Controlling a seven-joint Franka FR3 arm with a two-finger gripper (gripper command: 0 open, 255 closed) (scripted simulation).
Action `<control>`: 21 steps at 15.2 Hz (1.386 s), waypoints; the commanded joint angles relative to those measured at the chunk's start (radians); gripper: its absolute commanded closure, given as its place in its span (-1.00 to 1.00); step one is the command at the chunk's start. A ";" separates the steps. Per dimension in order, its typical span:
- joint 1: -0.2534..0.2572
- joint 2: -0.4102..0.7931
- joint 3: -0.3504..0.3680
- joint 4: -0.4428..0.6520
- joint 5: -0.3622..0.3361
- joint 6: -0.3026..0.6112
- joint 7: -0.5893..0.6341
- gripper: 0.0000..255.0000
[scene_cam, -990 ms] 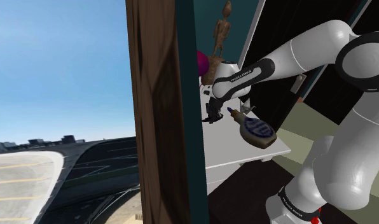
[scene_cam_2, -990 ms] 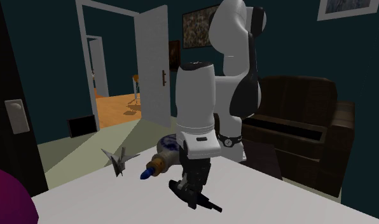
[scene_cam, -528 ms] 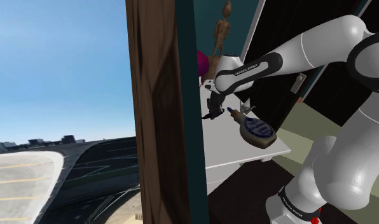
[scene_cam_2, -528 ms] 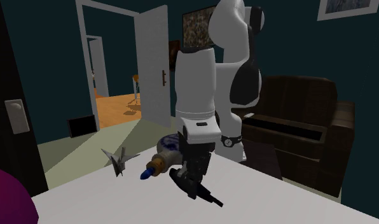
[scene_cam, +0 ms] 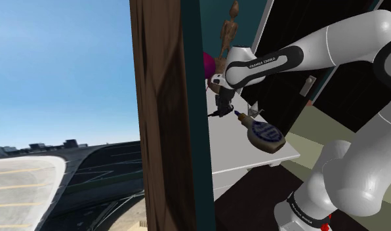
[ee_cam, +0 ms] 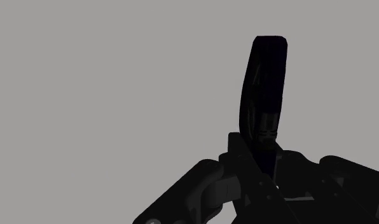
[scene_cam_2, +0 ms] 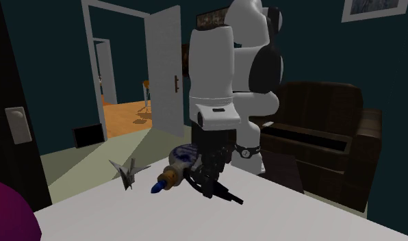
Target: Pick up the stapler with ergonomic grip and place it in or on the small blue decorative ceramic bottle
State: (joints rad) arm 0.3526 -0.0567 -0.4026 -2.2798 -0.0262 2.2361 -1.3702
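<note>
1. One arm does the work. Its tool (scene_cam_2: pixel 208 176) is clenched on the black stapler (scene_cam_2: pixel 228 196), which juts out of its grip in the wrist view.
2. The stapler hangs in the tool just above the white bench (scene_cam_2: pixel 298 212) and seems clear of the surface. Its long axis slants down toward the second exterior view's right.
3. The bottle (scene_cam_2: pixel 176 161) lies on its side on the bench, just beside the tool on the second exterior view's left. In the shoulder view it sits to the right of the tool and below it.
4. The bottle's long axis runs from a round blue-and-white body to a brown neck with a blue tip, which points toward the second exterior view's lower left.
5. The carry looks short. The stapler's free end points away from the bottle, so the tool probably has to shift sideways over the rounded body. That curved flank may let the stapler slide off.
</note>
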 commanded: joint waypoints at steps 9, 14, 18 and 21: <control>-0.001 -0.065 0.007 0.075 -0.026 -0.136 0.018 1.00; 0.000 -0.089 0.011 0.120 -0.034 -0.204 0.025 1.00; 0.001 -0.104 0.015 0.160 -0.038 -0.258 0.029 1.00; 0.001 -0.113 0.017 0.192 -0.040 -0.298 0.031 1.00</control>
State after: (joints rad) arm 0.3540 -0.1657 -0.3855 -2.0973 -0.0653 1.9515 -1.3396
